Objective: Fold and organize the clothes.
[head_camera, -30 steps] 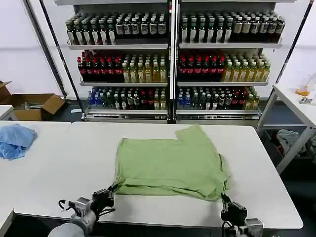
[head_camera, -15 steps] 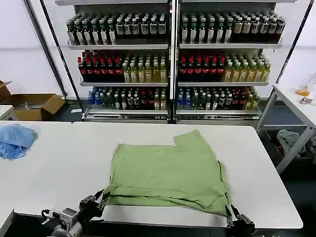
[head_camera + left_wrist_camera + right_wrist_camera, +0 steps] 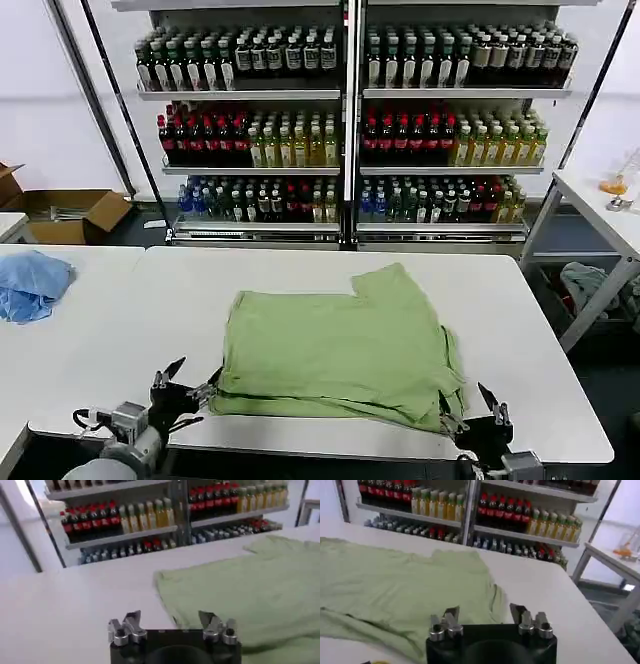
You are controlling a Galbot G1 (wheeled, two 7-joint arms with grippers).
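1. Both tools, left tool (image 3: 185, 385) and right tool (image 3: 470, 412), sit wide, empty, at the near counter (image 3: 560, 400) edge.
2. Your polo shirt (image 3: 335, 350) lies partly folded mid-counter.
3. Next, likely regrasp the near hem corners.

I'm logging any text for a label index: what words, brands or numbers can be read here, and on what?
No text can be read.
Bottles on the shelves: labels are too small to read.
Light green polo shirt: plain fabric faces up, no print or lettering in sight.
Cardboard box: no legible marking.
Left gripper and right gripper: no markings legible.
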